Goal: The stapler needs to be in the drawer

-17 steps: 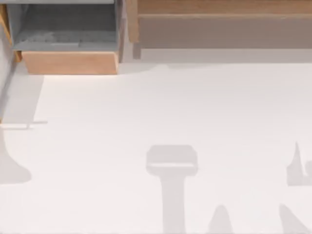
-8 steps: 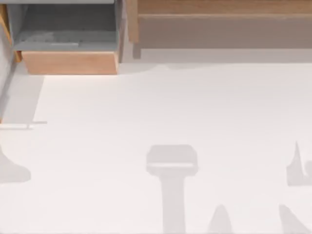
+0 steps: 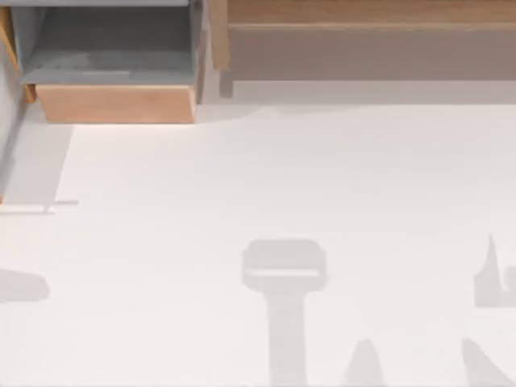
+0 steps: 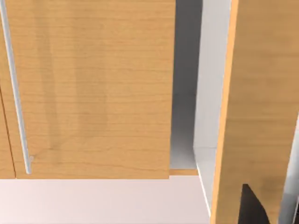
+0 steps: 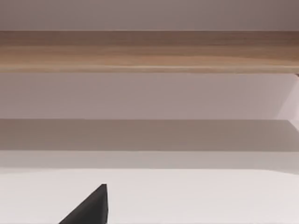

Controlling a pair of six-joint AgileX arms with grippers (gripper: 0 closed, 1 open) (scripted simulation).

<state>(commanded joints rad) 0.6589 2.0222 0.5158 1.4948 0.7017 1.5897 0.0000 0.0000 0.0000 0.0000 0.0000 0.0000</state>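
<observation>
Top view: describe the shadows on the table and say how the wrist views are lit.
Top view: soft grey shadows lie on the white table along its near edge, and the drawer shades the table beside it. Left wrist view: evenly lit wood panels. Right wrist view: a broad shadow band under the wooden unit.

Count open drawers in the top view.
1: the drawer, pulled out at the top view's upper left, grey inside with a tan front. The long wooden unit to its right has no open drawer I can see; closed ones may be hidden.
</observation>
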